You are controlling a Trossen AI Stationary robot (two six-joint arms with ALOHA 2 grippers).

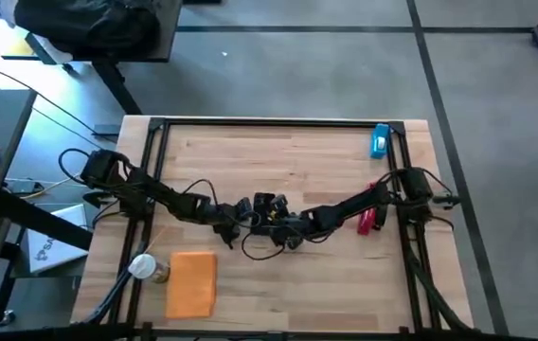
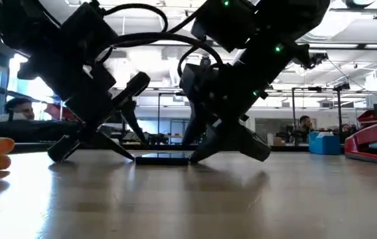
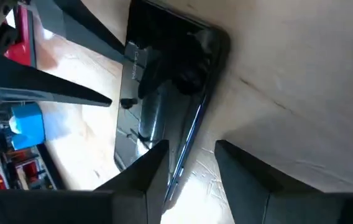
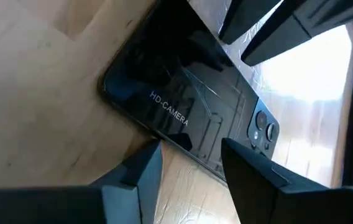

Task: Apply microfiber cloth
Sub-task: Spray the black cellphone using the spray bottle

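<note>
A pale wooden bench [image 1: 288, 156] carries everything. A black phone [image 4: 183, 118] lies flat at its middle. From the phone, the orange cloth [image 1: 192, 282] lies toward the near left corner, a small jar [image 1: 146, 269] touching its left edge; a red stapler [image 1: 367, 220] lies just right; a blue object [image 1: 380, 141] sits at the far right.

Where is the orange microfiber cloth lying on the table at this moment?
In the high view, the microfiber cloth lies flat near the table's front edge on the left side, beside a small bottle, well apart from both pincers and the phone at the middle.
</note>
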